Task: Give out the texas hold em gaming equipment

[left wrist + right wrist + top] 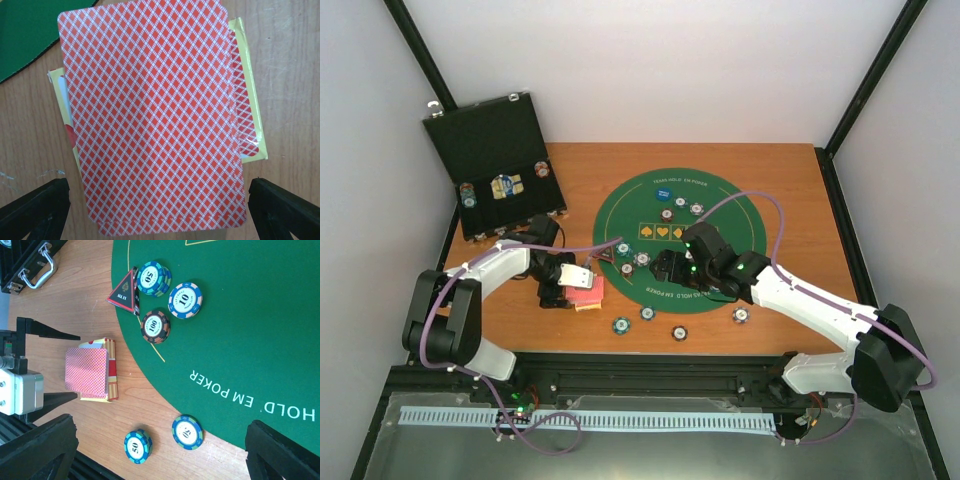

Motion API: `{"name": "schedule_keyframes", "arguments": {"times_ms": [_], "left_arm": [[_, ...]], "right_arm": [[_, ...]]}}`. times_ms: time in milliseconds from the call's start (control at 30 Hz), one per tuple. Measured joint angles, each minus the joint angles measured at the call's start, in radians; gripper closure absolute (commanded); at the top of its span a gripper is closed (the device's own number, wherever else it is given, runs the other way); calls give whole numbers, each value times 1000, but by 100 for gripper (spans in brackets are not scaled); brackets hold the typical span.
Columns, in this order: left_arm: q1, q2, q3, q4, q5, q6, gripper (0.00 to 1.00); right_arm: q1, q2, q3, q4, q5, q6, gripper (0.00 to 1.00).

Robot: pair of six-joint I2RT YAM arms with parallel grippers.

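Observation:
A stack of red-backed playing cards point(150, 125) lies on a yellow card box point(250, 115) on the wood, left of the green mat. It also shows in the top view point(587, 291). My left gripper point(157, 182) hovers over it, open, one finger either side of the cards' near edge, holding nothing. My right gripper point(161, 424) is open and empty above the mat's near-left rim point(665, 270). Below it lie a teal 50 chip point(137, 446) and a blue-green 20 chip point(187, 431) on the wood. A dark triangular marker point(124, 292) sits at the mat's edge beside chips marked 50 point(152, 277), 10 point(185, 300) and 100 point(155, 326).
An open black case point(485, 150) with more chips stands at the back left. A blue button point(664, 193) and three chips point(681, 205) lie on the far part of the green mat point(740, 215). Loose chips point(679, 333) point(741, 316) lie near the front edge.

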Motion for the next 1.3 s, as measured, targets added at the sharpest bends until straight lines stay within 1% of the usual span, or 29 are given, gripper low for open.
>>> {"name": "schedule_keyframes", "arguments": {"times_ms": [500,1300], "left_arm": [[0,49,-11,66,-35,-42,0],[-17,34,-37,99,-23,-60,0]], "right_arm": [[0,0,0,0,0,0,11],[0,0,-14,2,3,10,11]]}}
